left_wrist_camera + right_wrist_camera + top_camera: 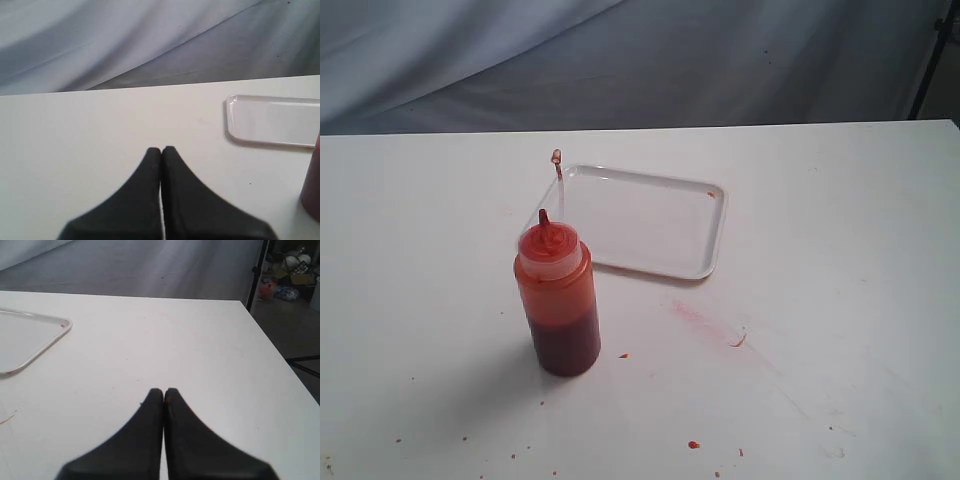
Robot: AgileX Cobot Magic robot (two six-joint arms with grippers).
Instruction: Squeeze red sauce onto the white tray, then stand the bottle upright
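Dried red specks dot the white table up front, and grey cloth hangs behind it. One bottle stands upright just before the near-left corner of the one tray. There are two grippers, the left gripper and the right gripper. Both are pressed closed and empty, and neither touches the bottle.

Only a dark-red sliver of the bottle shows at the left wrist view's edge — the white tray is cropped there too, and in the exterior view the bottle hides one tray corner
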